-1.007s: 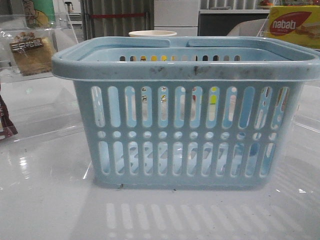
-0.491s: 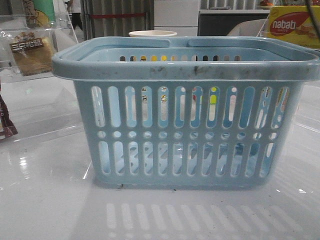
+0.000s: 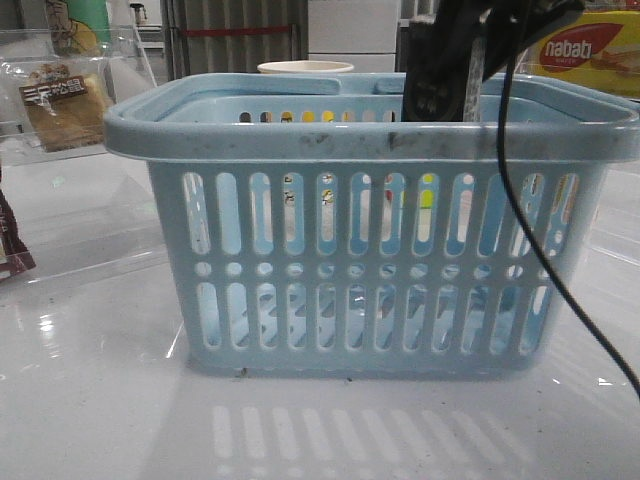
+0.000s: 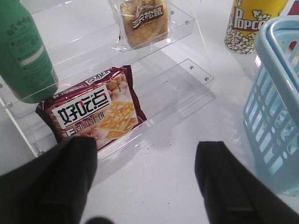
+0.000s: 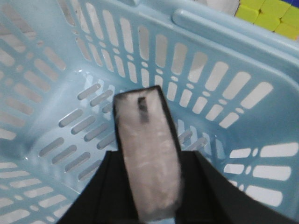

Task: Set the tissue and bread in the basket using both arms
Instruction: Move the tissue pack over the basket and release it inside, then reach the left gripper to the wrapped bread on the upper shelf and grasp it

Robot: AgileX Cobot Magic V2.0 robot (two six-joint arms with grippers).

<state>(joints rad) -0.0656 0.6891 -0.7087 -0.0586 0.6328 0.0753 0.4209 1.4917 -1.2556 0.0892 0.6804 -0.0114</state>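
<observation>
1. Right wrist view: right gripper [image 5: 152, 196] pinches the tissue [image 5: 148, 158] inside the basket [image 5: 224, 60].
2. Left gripper [image 4: 145, 182] is spread; the bread [image 4: 144, 21] sits on a clear shelf [image 4: 182, 28] well beyond its fingers.

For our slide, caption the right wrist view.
Right gripper holds the tissue inside the light-blue basket.

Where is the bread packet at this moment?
The bread sits on the clear shelf at the front view's far left, left of the basket, above the maroon packet.
</observation>
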